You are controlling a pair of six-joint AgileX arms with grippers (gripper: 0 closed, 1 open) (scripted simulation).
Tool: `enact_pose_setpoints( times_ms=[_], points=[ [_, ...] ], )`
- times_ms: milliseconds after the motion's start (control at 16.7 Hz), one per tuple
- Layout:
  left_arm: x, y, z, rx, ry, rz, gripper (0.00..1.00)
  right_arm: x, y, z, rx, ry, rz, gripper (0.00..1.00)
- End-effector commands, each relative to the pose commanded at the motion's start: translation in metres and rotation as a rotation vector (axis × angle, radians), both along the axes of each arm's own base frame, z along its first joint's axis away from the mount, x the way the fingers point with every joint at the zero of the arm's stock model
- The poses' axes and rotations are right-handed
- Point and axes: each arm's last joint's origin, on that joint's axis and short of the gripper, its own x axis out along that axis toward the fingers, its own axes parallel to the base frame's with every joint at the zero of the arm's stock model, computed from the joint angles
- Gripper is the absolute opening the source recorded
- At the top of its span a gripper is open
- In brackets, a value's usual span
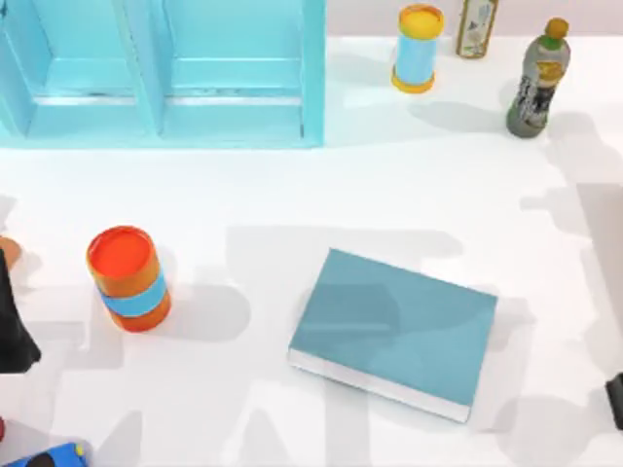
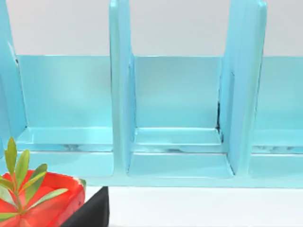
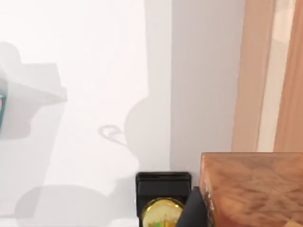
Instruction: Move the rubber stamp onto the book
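The book (image 1: 394, 331) lies flat near the middle of the table, teal-blue cover up, its white page edges toward the front. Nothing rests on it. The rubber stamp is out of the top view. My left gripper (image 1: 10, 326) is a dark shape at the table's left edge, left of the orange can and far from the book. A black object (image 1: 615, 399) just pokes in at the right edge, right of the book's front corner. A wood-grained brown block (image 3: 251, 189) sits close in the right wrist view, and I cannot tell what it is.
An orange can with a blue band (image 1: 128, 278) stands left of the book. The light-blue shelf unit (image 1: 161, 73) fills the back left. A yellow-and-blue can (image 1: 419, 49) and two bottles (image 1: 537, 83) stand at the back right. A red pot with a green plant (image 2: 38, 203) is near the left gripper.
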Motion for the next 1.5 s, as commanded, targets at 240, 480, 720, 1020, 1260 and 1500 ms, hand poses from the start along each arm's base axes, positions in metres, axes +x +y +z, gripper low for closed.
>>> enact_pose_setpoints(
  times_ms=[240,480,720,1020,1260,1500],
  points=[
    [0.000,0.000,0.000,0.000,0.000,0.000,1.00,0.010,0.067,-0.021,0.008,0.000,0.000,0.00],
    [0.000,0.000,0.000,0.000,0.000,0.000,1.00,-0.012,0.166,-0.048,0.001,0.010,-0.003,0.00],
    [0.000,0.000,0.000,0.000,0.000,0.000,1.00,-0.042,0.231,-0.076,-0.009,0.006,-0.002,0.00],
    [0.000,0.000,0.000,0.000,0.000,0.000,1.00,-0.048,0.241,-0.080,-0.004,-0.004,-0.002,0.00],
    [0.000,0.000,0.000,0.000,0.000,0.000,1.00,-0.048,0.241,-0.076,-0.003,-0.004,-0.002,0.00],
    [0.000,0.000,0.000,0.000,0.000,0.000,1.00,-0.048,0.241,-0.075,-0.004,-0.004,-0.002,0.00]
  ],
)
